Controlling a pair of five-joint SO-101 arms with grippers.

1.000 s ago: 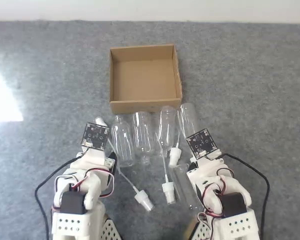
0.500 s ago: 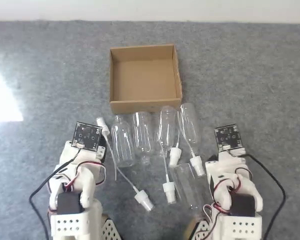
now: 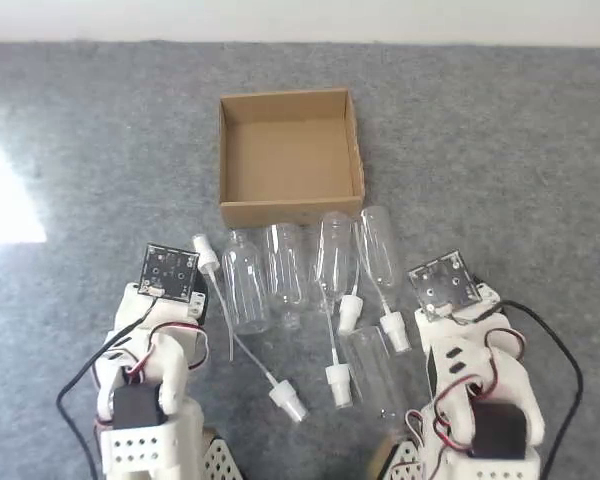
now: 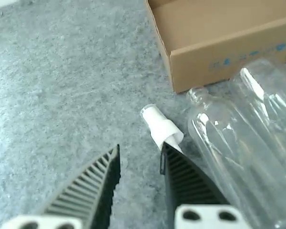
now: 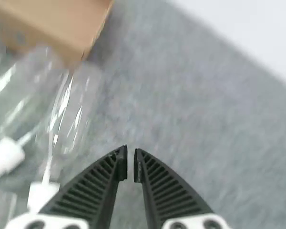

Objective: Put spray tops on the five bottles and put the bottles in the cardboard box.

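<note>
My left hand (image 4: 139,152) stands partly open just beside a spray top (image 4: 158,128); my right hand (image 5: 130,160) is nearly closed, holding nothing.

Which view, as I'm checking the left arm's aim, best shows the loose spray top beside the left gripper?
The left wrist view: the spray top lies large on the carpet, just ahead of the open left gripper, beside a bottle. The high view shows it small by that arm. The right wrist view faces other tops.
</note>
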